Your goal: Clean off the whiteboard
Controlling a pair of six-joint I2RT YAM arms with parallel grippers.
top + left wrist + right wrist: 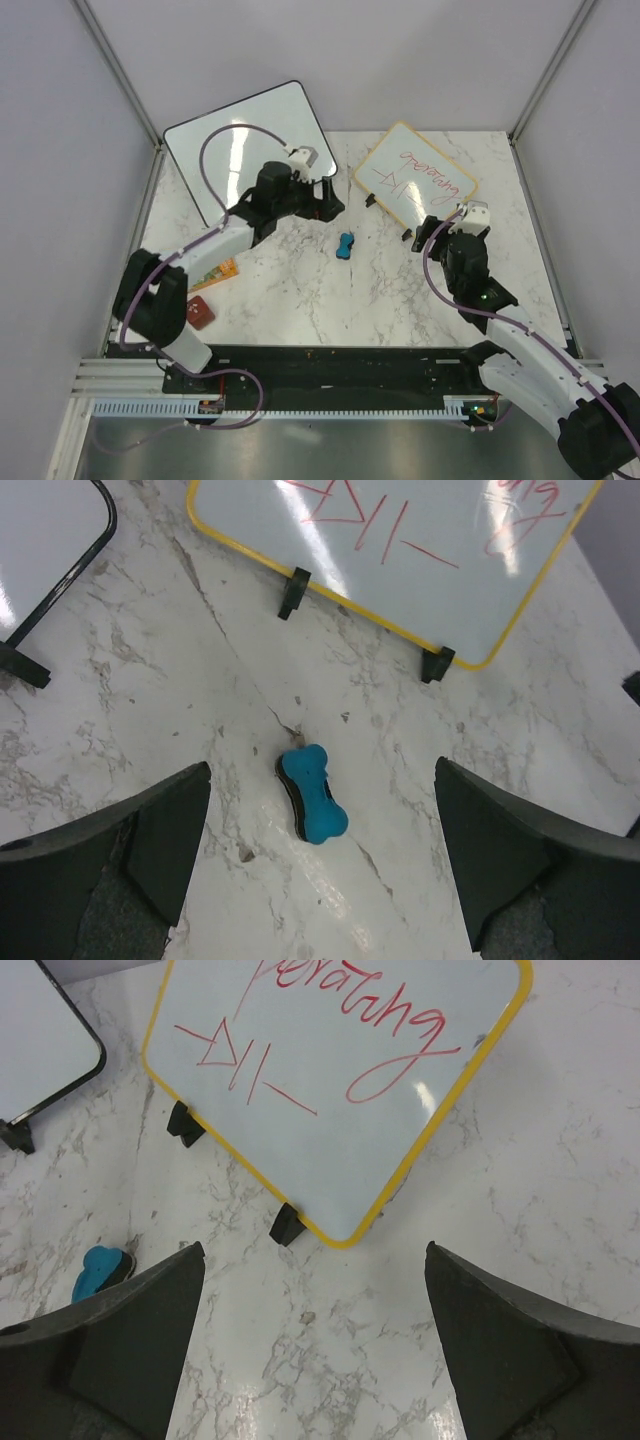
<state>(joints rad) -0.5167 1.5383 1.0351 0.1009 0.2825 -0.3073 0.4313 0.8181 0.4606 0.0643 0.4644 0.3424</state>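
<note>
The whiteboard (413,175) has a yellow frame, black clip feet and red handwriting, and stands at the back right. It also shows in the left wrist view (400,550) and the right wrist view (340,1080). A blue bone-shaped eraser (345,245) lies on the marble table in front of it, also seen in the left wrist view (313,793) and the right wrist view (100,1268). My left gripper (328,205) (325,870) is open and empty, hovering just behind and above the eraser. My right gripper (428,232) (315,1350) is open and empty, near the whiteboard's lower corner.
A larger black-framed glossy board (245,145) leans at the back left, beside the left arm. A red block (200,312) and an orange card (215,272) lie at the front left. Enclosure walls stand on three sides.
</note>
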